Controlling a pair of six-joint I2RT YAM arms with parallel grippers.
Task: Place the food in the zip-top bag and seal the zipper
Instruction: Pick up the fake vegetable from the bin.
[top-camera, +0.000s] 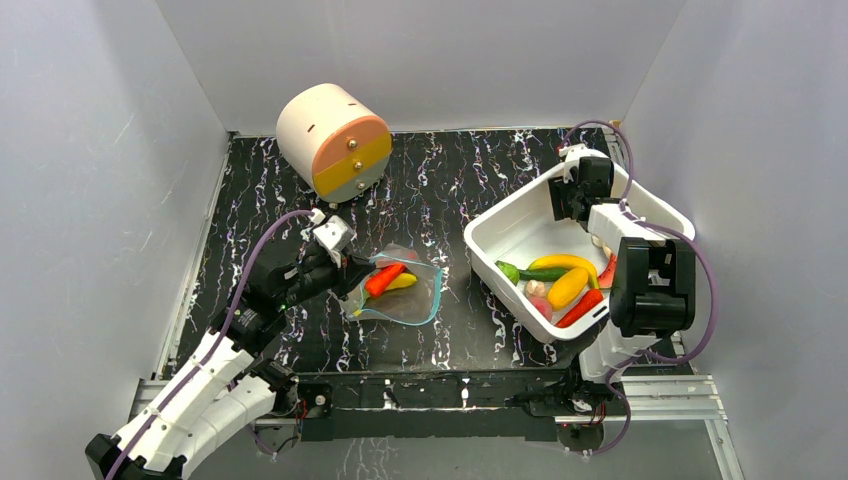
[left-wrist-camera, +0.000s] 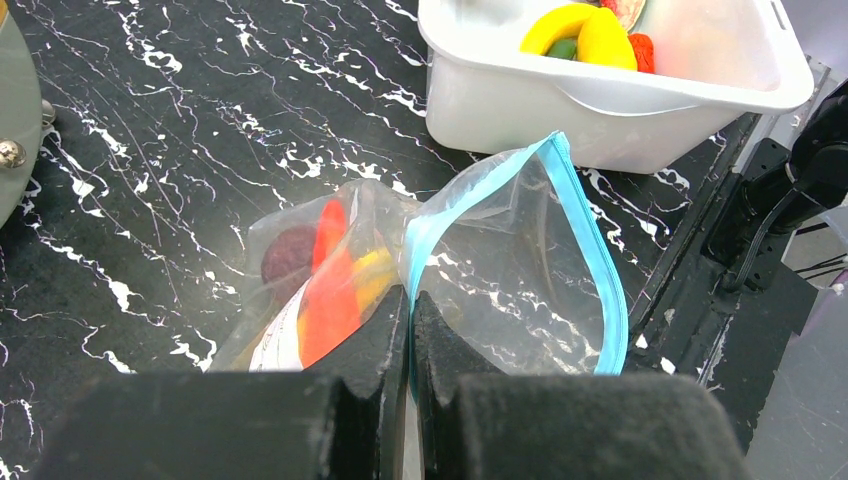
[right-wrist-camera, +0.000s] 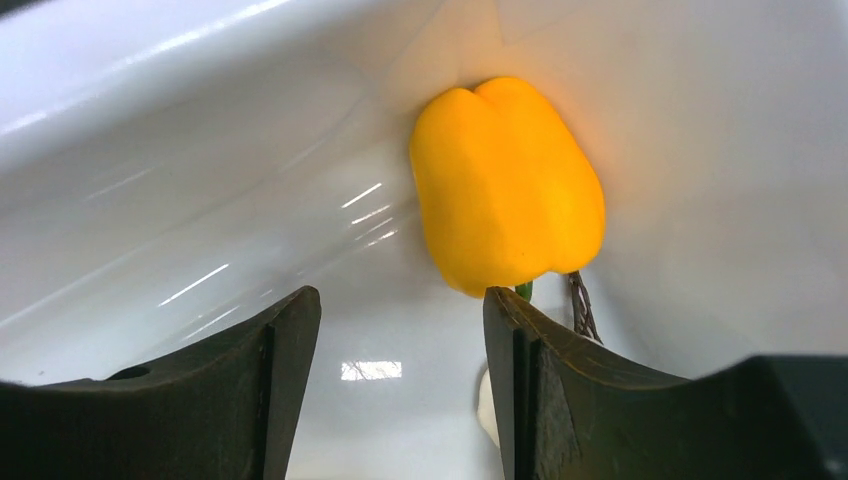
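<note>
The left gripper (left-wrist-camera: 411, 335) is pinched tight on the zip-top bag (left-wrist-camera: 500, 270) at its teal zipper (left-wrist-camera: 600, 270). The bag hangs above the table (top-camera: 440, 180) just left of the white tub (top-camera: 497, 225), with red and yellow food (left-wrist-camera: 335, 290) inside. The right gripper (right-wrist-camera: 400, 305), jaws parted and empty, sits in the tub with a yellow bell pepper (right-wrist-camera: 505, 190) just ahead.

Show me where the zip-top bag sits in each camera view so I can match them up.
Top external: zip-top bag hangs left of centre above the dark table, at the left end effector.
Left wrist: fills the centre, teal zipper arcing along its right, edge pinched by that end effector.
Right wrist: not in it.
Shared landmark: the white tub, right in top external, top right in left wrist, filling right wrist.
</note>
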